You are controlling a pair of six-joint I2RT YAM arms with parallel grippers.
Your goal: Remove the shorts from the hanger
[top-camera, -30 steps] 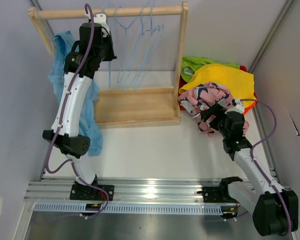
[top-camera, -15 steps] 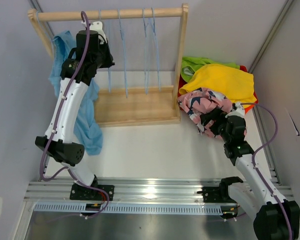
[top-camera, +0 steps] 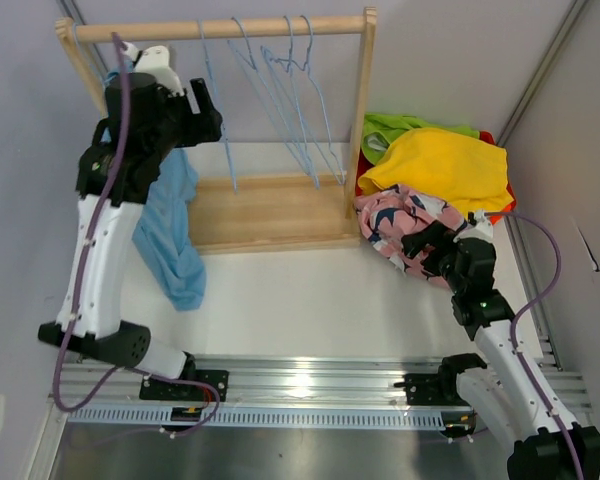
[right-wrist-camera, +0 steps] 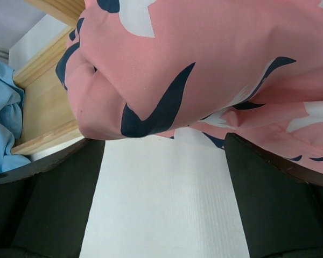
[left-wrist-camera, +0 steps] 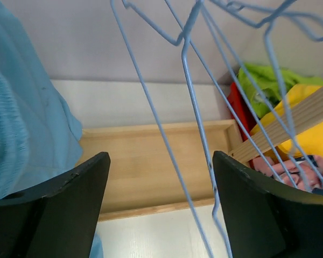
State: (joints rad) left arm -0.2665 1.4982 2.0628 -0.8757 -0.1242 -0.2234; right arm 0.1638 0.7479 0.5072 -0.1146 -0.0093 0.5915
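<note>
While shorts (top-camera: 442,165) lie heaped right | white tabletop (top-camera: 310,292) | grey walls (top-camera: 450,60)

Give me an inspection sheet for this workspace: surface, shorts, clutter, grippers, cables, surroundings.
Surface: white table, wooden rack standing on it.
Job's things: light blue shorts hang at the rack's left end; yellow shorts, lime green shorts, orange shorts and pink printed shorts piled right of the rack; blue wire hangers bare on the rod.
Clutter: nothing seen.
Grippers: left gripper open by the hangers; right gripper open beside the pink printed shorts.
Cables: purple cables run along both arms.
Surroundings: grey walls, metal rail at the near edge.
</note>
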